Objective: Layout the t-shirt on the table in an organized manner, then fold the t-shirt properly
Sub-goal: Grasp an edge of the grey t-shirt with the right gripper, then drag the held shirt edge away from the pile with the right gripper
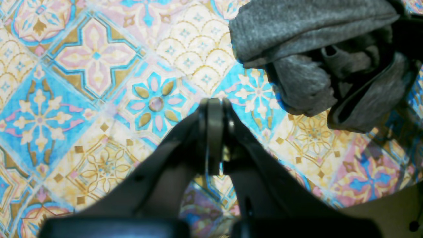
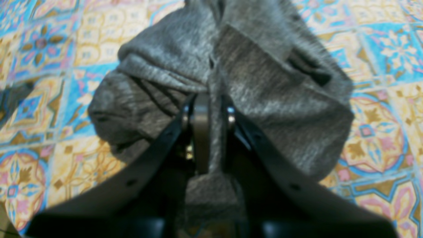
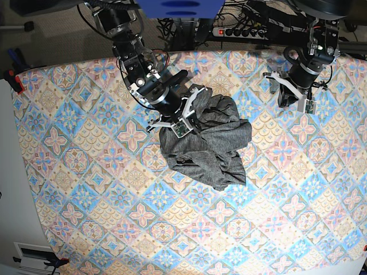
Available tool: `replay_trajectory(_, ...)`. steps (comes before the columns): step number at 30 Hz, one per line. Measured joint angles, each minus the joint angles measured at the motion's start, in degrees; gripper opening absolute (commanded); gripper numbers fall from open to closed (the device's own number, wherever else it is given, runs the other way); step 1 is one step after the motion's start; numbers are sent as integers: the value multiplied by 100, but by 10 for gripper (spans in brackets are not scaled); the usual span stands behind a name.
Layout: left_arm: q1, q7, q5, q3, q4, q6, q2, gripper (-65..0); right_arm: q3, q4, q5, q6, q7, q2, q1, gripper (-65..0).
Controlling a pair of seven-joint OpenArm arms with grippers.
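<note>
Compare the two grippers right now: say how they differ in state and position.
The right gripper has its jaws shut on a fold of the t-shirt; the left gripper has its jaws shut on nothing.

The right gripper sits over the crumpled shirt near the table's middle; the left gripper is off to the side above bare patterned cloth, apart from the shirt.

Both are black and have their jaws closed.

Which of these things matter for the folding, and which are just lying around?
Part of the job:
- crumpled dark heather-grey knit t-shirt
- table with pastel tile-patterned cloth
- right gripper, shut on the shirt
- left gripper, shut, holding nothing

Just lying about:
- black power strip behind the table
- tangled cables beside it
</note>
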Motion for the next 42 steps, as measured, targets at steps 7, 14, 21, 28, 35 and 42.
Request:
replay_trajectory(7,-9,0,2,0,0,-9,0,-650,0,-17,0,0,-17,9,-48,-409)
replay_trajectory(14,0,0,-2,0,-7,-4,4,-650,-37,9,2,26,-59,186,-385,-468)
replay_trajectory(21,2,0,0,0,-7,-15,4,-650,-24,9,4,31,2,264,-345,-557)
replay_trajectory(28,9,0,0,0,-7,-11,2,-650,9,354,0,-9,-20,295,-352,-650)
replay_trajectory(35,24,0,0,0,-7,-11,15,-650,197,638,4,50,-81,435,-710,-635)
replay_trajectory(42,22,0,0,0,-7,-11,15,-650,568,671,0,-13,-55,426,-765,-629)
